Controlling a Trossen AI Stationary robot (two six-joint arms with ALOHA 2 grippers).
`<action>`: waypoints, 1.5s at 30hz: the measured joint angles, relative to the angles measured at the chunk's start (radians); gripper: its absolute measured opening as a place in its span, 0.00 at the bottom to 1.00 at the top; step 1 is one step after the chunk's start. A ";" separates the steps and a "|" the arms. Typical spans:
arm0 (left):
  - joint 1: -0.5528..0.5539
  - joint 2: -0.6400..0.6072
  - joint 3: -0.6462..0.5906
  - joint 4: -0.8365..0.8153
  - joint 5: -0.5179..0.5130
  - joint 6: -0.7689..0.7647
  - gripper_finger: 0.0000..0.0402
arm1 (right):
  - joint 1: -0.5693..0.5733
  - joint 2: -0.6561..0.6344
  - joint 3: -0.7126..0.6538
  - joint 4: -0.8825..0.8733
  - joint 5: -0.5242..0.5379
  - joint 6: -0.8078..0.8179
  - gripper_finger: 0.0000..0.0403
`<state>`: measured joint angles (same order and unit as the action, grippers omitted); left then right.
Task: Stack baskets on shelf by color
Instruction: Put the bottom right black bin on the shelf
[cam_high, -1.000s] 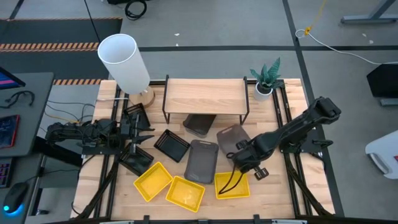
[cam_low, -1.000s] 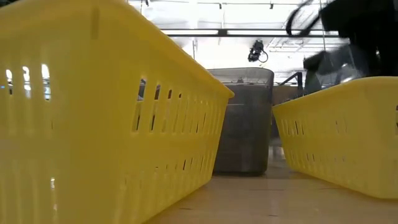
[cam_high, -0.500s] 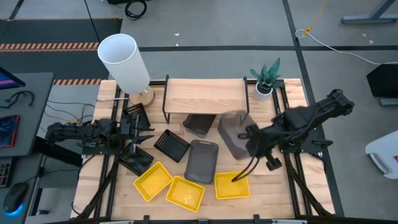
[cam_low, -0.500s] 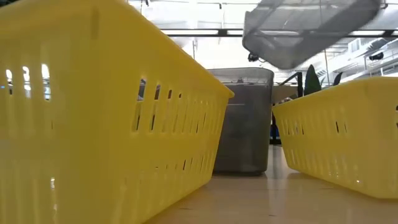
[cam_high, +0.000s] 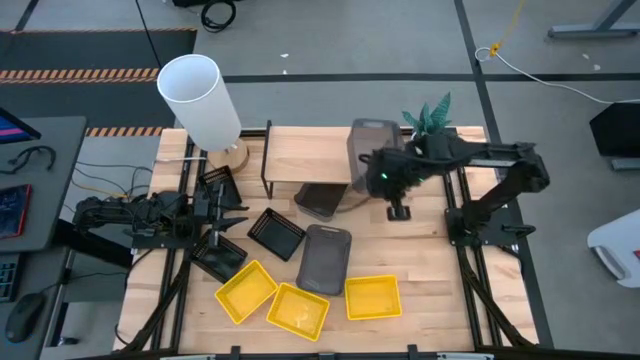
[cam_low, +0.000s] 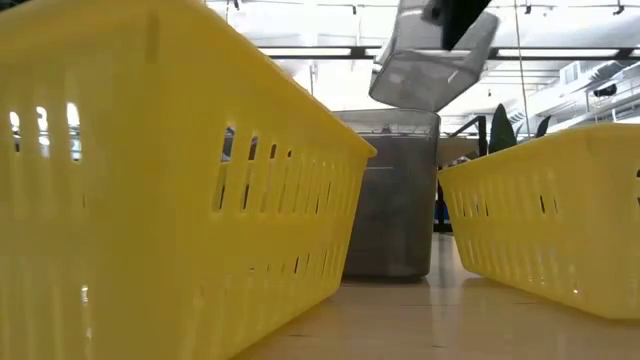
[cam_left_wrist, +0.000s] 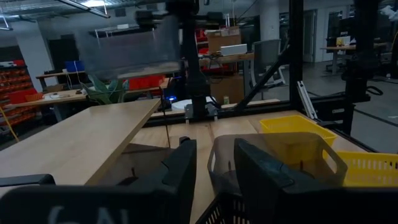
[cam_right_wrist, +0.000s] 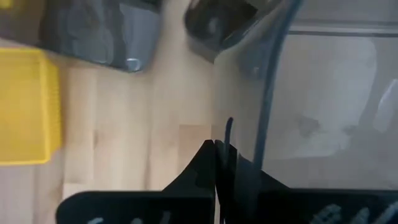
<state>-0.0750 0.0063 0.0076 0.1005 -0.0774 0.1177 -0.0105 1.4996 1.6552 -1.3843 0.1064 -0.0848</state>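
**Overhead: a grey basket carried above the shelf's right end**

Seen from the high view, the right end effector (cam_high: 383, 172) is clamped on the rim of a translucent dark grey plastic basket (cam_high: 370, 150), held in the air over the right end of the low light-wood shelf on thin black legs (cam_high: 320, 152). The low view adds what the top-down one hides: that basket (cam_low: 432, 58) hangs tilted, clear of any surface. The right wrist view shows its thin wall (cam_right_wrist: 273, 81) pinched between closed dark fingers (cam_right_wrist: 208, 163).

A second dark grey basket (cam_high: 318, 200) lies half under the shelf's front edge, and a third, long dark grey basket (cam_high: 325, 257) lies on the wooden tabletop (cam_high: 430, 270) in front of the shelf. Three bright yellow plastic baskets (cam_high: 298, 308) sit in a row at the tabletop's near edge, well apart from the shelf. A black slotted basket (cam_high: 275, 232) lies left of the long grey one.

The left end effector (cam_high: 222, 222) waits left of the shelf among other black baskets; its fingers (cam_left_wrist: 183, 168) stand narrowly apart, holding nothing.
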 joint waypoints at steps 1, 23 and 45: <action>0.000 0.000 0.000 0.000 0.000 0.000 0.28 | -0.021 0.018 0.016 -0.002 -0.001 -0.015 0.01; 0.000 0.000 0.000 0.000 0.000 -0.001 0.28 | -0.226 0.224 0.059 -0.087 -0.040 -0.049 0.01; 0.000 0.000 0.000 0.000 0.000 0.000 0.28 | -0.219 0.224 0.059 -0.106 -0.100 -0.040 0.36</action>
<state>-0.0752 0.0063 0.0078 0.1001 -0.0772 0.1173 -0.2292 1.7237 1.7142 -1.4899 0.0066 -0.1247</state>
